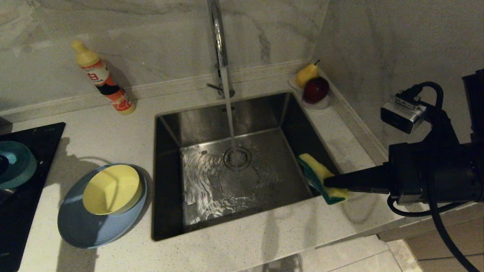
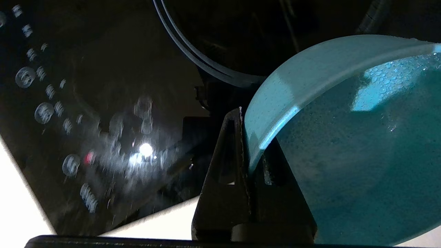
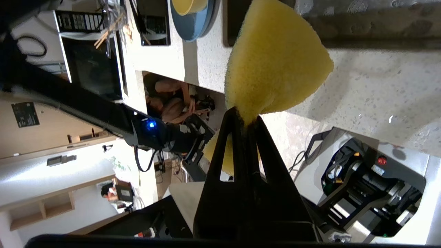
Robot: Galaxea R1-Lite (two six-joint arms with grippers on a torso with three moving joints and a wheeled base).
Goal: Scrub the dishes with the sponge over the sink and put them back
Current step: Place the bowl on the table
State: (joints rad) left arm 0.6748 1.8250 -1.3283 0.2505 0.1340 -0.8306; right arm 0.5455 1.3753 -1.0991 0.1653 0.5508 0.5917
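1. At the right edge of the stainless-steel sink point(image 1: 211, 226), the right gripper point(image 1: 328, 183) is clamped on the yellow sponge with a green scouring layer point(image 1: 321, 177) (pinched at its middle).
2. At far left, the left gripper point(image 2: 248, 151) pinches the rim of the wet teal-blue plastic bowl point(image 1: 17, 162) over the black cooktop point(image 1: 22, 219).
3. At lower left, the yellow plastic bowl point(image 1: 111, 189) sits in the flat periwinkle-blue plate point(image 1: 90, 230).
4. Water runs from the chrome faucet point(image 1: 217, 34).

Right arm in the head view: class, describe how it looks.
The right arm is matt black and blocky, tapering to a slim black pincer. A silver box camera sits on top, and black cables loop around it.
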